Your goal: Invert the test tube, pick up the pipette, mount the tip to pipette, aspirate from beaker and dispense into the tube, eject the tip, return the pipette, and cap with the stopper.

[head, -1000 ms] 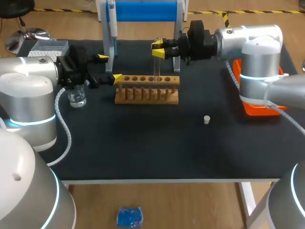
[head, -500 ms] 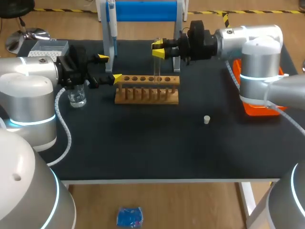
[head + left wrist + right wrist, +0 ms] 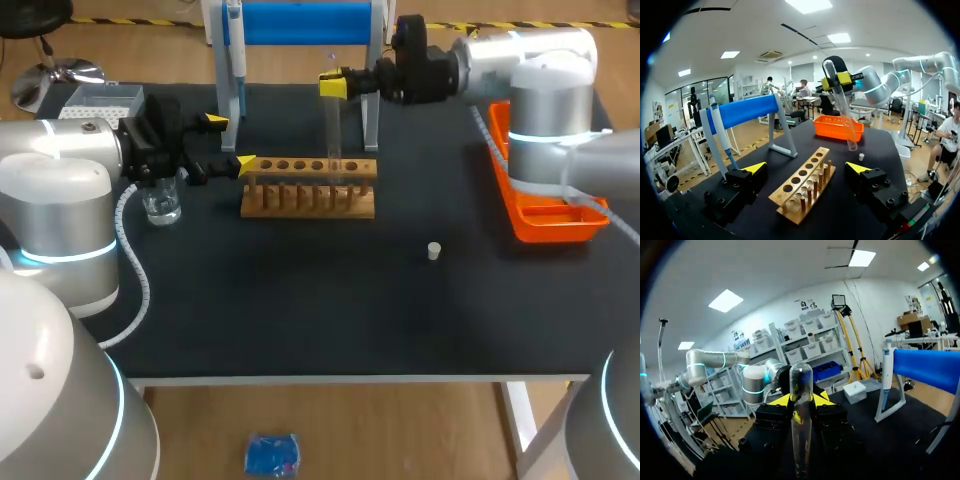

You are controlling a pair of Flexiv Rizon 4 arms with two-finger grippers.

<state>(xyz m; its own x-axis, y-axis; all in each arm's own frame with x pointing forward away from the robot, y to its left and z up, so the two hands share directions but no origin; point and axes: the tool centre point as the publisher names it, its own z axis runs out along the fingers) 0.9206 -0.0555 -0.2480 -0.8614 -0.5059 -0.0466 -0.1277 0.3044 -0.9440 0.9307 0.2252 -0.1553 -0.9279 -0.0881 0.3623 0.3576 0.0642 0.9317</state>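
Observation:
My right gripper (image 3: 333, 85) is shut on a clear test tube (image 3: 333, 135), which hangs upright over the far side of the wooden rack (image 3: 310, 190). The tube (image 3: 843, 107) has its rounded end up and its lower end in the air just above the rack (image 3: 805, 182). In the right wrist view the tube (image 3: 801, 430) stands between the yellow tips of that gripper (image 3: 801, 401). My left gripper (image 3: 230, 142) is open at the rack's left end, holding nothing. The beaker (image 3: 162, 205) sits under my left wrist. The pipette (image 3: 233, 50) hangs on its stand. The white stopper (image 3: 434, 251) lies on the mat.
A tip box (image 3: 100, 100) sits at the back left corner. An orange tray (image 3: 545, 205) lies along the right edge. The blue-barred pipette stand (image 3: 300, 25) rises behind the rack.
My right gripper has risen and drawn back a little, lifting the tube higher over the rack. My left arm has not moved.

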